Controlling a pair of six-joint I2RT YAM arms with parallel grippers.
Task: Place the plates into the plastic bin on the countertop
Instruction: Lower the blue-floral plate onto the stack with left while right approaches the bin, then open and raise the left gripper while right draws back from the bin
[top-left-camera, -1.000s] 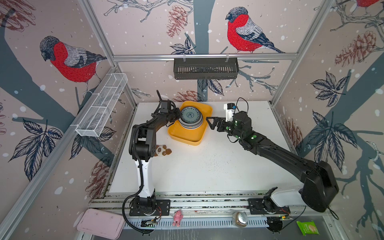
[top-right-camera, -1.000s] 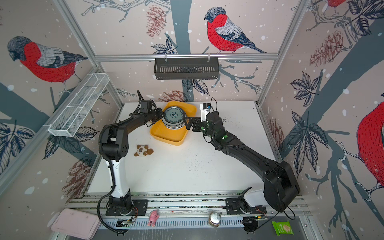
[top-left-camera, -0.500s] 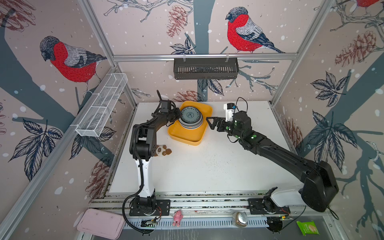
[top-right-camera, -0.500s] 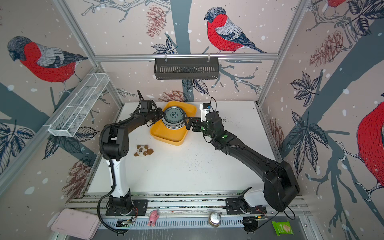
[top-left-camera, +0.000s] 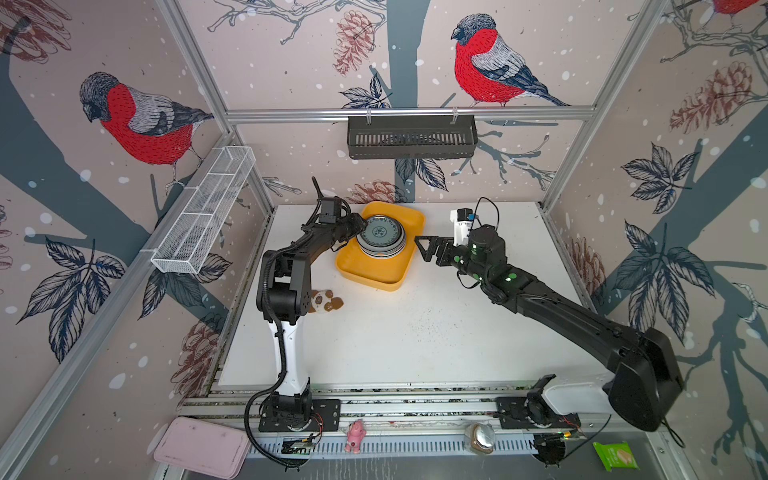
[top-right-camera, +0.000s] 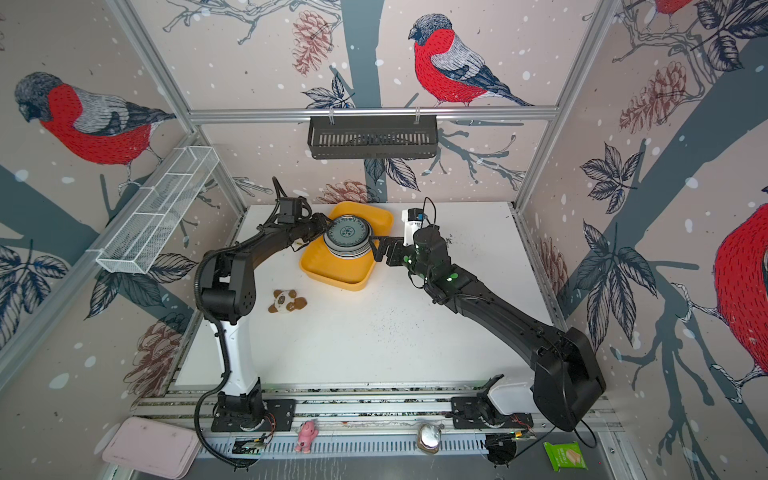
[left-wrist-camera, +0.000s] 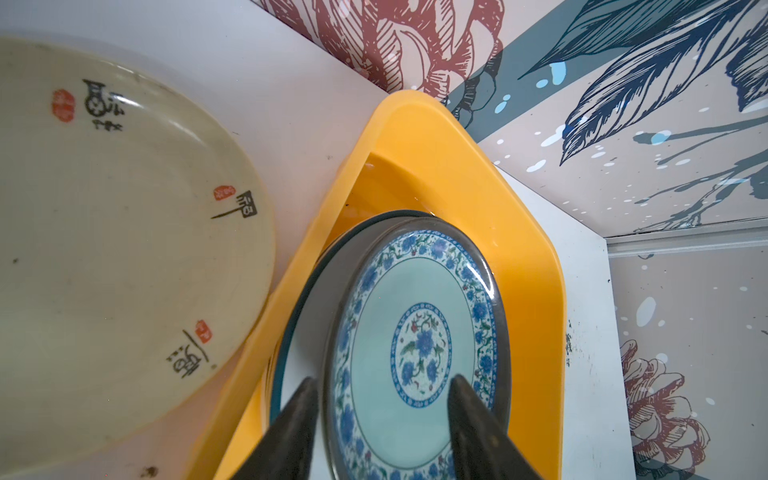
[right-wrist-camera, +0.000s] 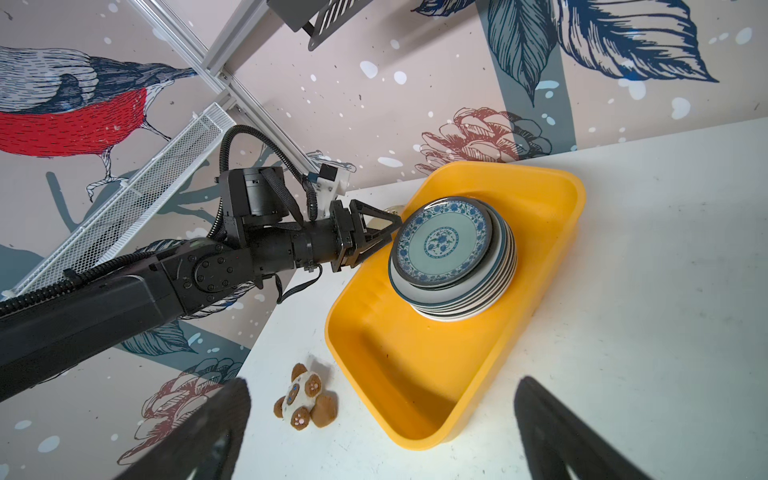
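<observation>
Left jaws, parted, straddle the teal plate (left-wrist-camera: 415, 353) — seemingly releasing it into the bin (left-wrist-camera: 457, 158); right jaws gape empty.

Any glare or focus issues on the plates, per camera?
Left wrist view: teal plate sharp, one glare streak on its glossy rim; cream plate, close to the lens, slightly soft. Right wrist view: plate stack crisp, right gripper's fingers dark and blurred. Both top views: even light, only soft shadows on the countertop.

Probably lab cell: aluminium frame (top-left-camera: 291, 113), wallpapered walls (top-left-camera: 266, 58).
</observation>
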